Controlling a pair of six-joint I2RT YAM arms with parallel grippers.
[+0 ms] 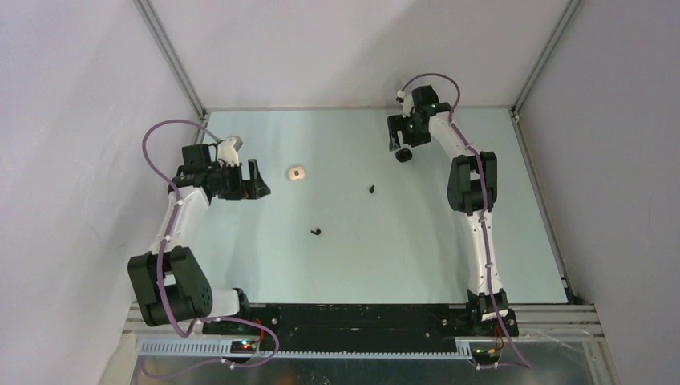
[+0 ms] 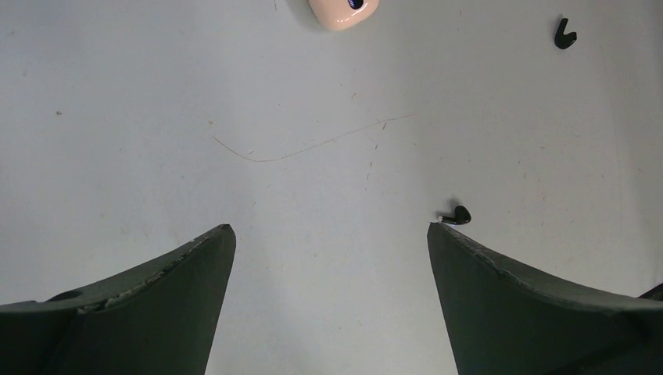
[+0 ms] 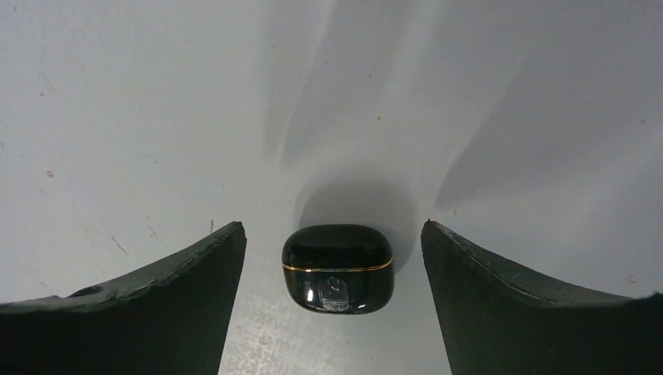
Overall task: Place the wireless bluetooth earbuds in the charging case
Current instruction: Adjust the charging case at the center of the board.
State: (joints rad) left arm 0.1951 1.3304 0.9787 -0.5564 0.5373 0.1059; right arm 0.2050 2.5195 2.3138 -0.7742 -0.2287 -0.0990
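Risk, left gripper (image 2: 330, 228): mine, wide open, holding nothing, just left of the cream case (image 1: 297, 172); a careless reach could knock that case.
Risk, first black earbud (image 2: 457, 214): loose on the table (image 1: 449, 257), right of the cream case and nearer me, just off my left fingertip; it is tiny next to my fingers, so a pinch could flick it away.
Risk, second black earbud (image 2: 564, 33): loose, further right of the cream case; same slip hazard, and the stem may twist in my grip.
Risk, black case (image 3: 337, 269): far right of the cream case and beyond it; the lid looks shut, so no bud goes in yet; the glossy shell may skid when I pry.
Risk, right gripper (image 3: 332, 223): mine, straddling the black case, jaws apart with a gap each side, gripping nothing; closing off-centre would shove the case.
Around, cream case: dark patch on top; I cannot tell whether cream buds sit inside; none loose in view.
In the way: the shut lid, I judge; a black bud in the cream case is also possible.
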